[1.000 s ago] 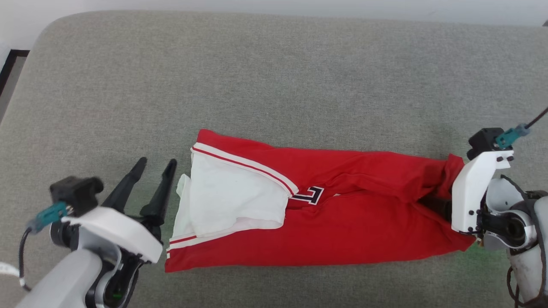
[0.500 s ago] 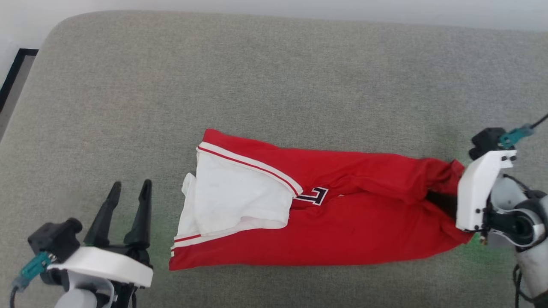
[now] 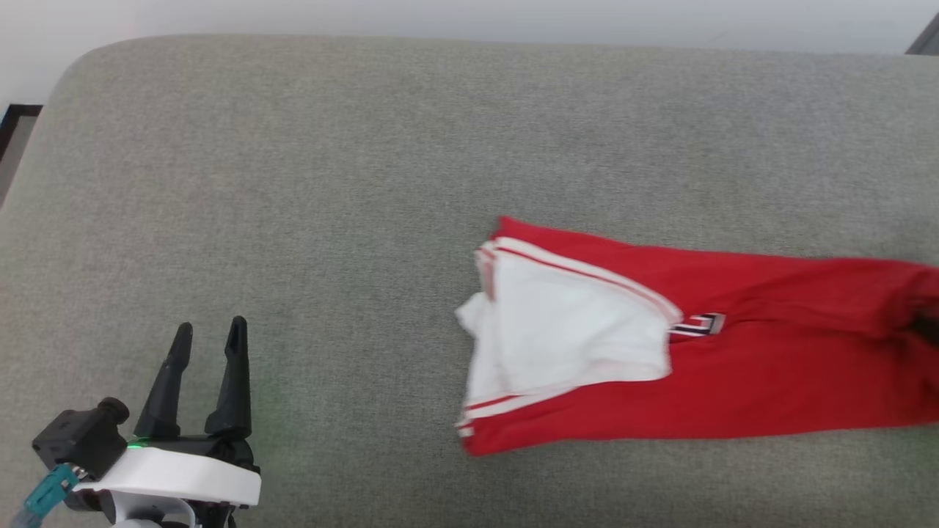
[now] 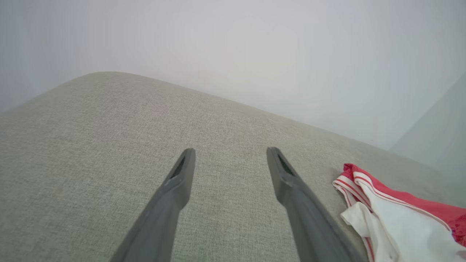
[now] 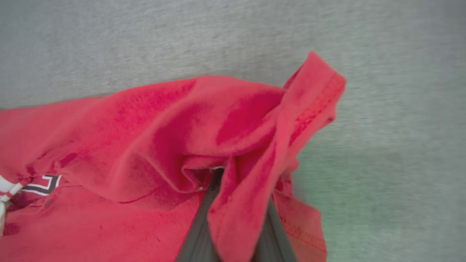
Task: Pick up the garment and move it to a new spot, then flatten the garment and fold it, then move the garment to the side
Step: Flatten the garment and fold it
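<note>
The garment (image 3: 733,374) is a red jersey with a white sleeve (image 3: 572,337) folded on top. It lies stretched in a long band on the grey cushion (image 3: 367,183) and runs off the right edge of the head view. In the right wrist view my right gripper (image 5: 236,203) is shut on a bunched red end of the garment (image 5: 145,120), with fabric draped over both fingers. My left gripper (image 3: 210,324) stands open at the lower left, well apart from the cloth. In the left wrist view the left gripper (image 4: 230,150) holds nothing, and the garment's striped sleeve (image 4: 397,222) lies to its right.
The cushion's rounded left edge (image 3: 44,125) drops to a dark floor strip (image 3: 15,121). A pale wall (image 3: 469,18) runs along the cushion's back edge. Bare grey fabric spreads between my left gripper and the garment.
The garment has slid far to the right, dragged by its right end. My right arm has left the head view on the right. The left gripper has stayed low at the left, still open.
</note>
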Tool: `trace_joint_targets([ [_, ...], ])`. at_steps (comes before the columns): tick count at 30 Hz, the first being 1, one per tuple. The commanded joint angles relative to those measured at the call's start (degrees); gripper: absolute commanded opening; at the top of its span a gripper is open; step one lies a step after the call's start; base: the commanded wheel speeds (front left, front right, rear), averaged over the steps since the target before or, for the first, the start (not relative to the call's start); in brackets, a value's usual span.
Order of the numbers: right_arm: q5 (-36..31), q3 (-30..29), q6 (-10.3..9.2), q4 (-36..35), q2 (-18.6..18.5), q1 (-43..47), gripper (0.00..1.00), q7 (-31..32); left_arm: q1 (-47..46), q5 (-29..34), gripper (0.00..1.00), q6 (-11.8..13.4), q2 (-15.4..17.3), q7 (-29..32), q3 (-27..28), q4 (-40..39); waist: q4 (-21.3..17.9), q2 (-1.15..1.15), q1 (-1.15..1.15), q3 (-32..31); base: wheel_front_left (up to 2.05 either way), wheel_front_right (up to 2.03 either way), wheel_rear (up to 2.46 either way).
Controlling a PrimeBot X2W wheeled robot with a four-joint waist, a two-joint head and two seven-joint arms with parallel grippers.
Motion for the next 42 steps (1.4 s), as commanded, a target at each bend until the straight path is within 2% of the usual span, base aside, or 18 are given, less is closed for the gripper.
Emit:
trace_joint_targets([
  [1, -0.7, -0.59, -0.04, 0.47, -0.7, -1.01, 0.0, -0.58, 0.51, 0.1, 1.0, -0.13, 0.13, -0.29, 0.4, -0.22, -0.24, 0.0, 0.0, -0.06, 0.0, 0.0, 0.0],
  [4, -1.82, -1.37, -0.04, 1.69, -0.95, -1.64, 0.0, -0.76, 0.9, 0.16, 1.0, -0.13, 0.03, -0.29, 0.66, -0.74, -0.98, 0.0, 0.0, -0.27, 0.0, 0.0, 0.0],
  [7, -1.78, -0.68, -0.03, -0.23, -0.19, -1.92, 0.0, -0.39, 1.26, -0.07, 1.0, -0.14, -0.03, -0.29, 1.06, -1.16, -1.73, 0.0, 0.0, -0.63, 0.0, 0.0, 0.0],
  [11, 0.54, 1.46, -0.02, -6.65, 1.56, 0.06, 0.0, 0.22, 1.87, 0.12, 1.0, -0.14, -0.2, -0.29, 1.62, -1.62, -2.46, 0.0, 0.0, -1.12, 0.0, 0.0, 0.0],
  [17, 3.98, 6.43, -0.02, -19.86, 5.05, 4.2, 0.0, 2.29, 2.17, 0.48, 1.0, -0.14, -0.28, -0.29, 1.59, -1.98, -2.39, 0.0, 0.0, -1.77, 0.0, 0.0, 0.0],
  [21, 3.67, 10.87, -0.02, -25.17, 7.83, 5.12, 0.0, 3.31, 1.8, 0.47, 1.0, -0.14, -0.24, -0.29, 0.79, -1.88, -1.45, 0.0, 0.0, -2.05, 0.0, 0.0, 0.0],
  [25, 3.3, 15.25, -0.02, -26.06, 10.86, 4.2, 0.0, 3.31, 1.17, 0.23, 1.0, -0.15, -0.56, -0.29, -0.1, -1.75, 0.26, 0.0, 0.0, -2.27, 0.0, 0.0, 0.0],
  [31, 1.89, 20.25, -0.02, -22.57, 13.35, 2.06, 0.0, 1.34, 0.82, 0.03, 1.0, -0.15, -1.0, -0.29, -1.35, -1.02, 2.67, 0.0, 0.0, -2.77, 0.0, 0.0, 0.0],
  [32, 1.41, 21.02, -0.02, -21.65, 13.57, 1.43, 0.09, 0.8, 0.72, -0.08, 1.0, -0.15, -1.02, -0.29, -1.46, -0.92, 3.07, 0.0, 0.0, -2.9, 0.0, 0.0, 0.0],
  [33, 0.86, 21.68, -0.02, -20.66, 13.62, 0.94, 0.33, 0.37, 0.73, -0.08, 1.0, -0.15, -0.96, -0.3, -1.66, -0.74, 3.43, 0.0, 0.0, -3.07, 0.0, 0.0, 0.0],
  [34, 0.47, 22.15, -0.02, -19.6, 13.79, 0.5, 0.69, -0.11, 0.73, -0.18, 1.0, -0.15, -1.0, -0.29, -1.76, -0.59, 3.75, 0.0, 0.0, -3.23, 0.0, 0.0, 0.0],
  [35, 0.41, 22.79, -0.02, -18.89, 13.96, 0.2, 1.0, -0.35, 0.72, -0.41, 1.0, -0.15, -1.05, -0.29, -1.86, -0.56, 4.03, 0.0, 0.0, -3.4, 0.0, 0.0, 0.0],
  [42, 2.85, 23.53, -0.02, -19.24, 13.45, -0.76, 1.0, 0.1, 2.18, -1.36, 1.0, -0.15, -0.51, -0.3, -1.05, -0.31, 3.99, 0.0, 0.0, -4.81, 0.0, 0.0, 0.0],
])
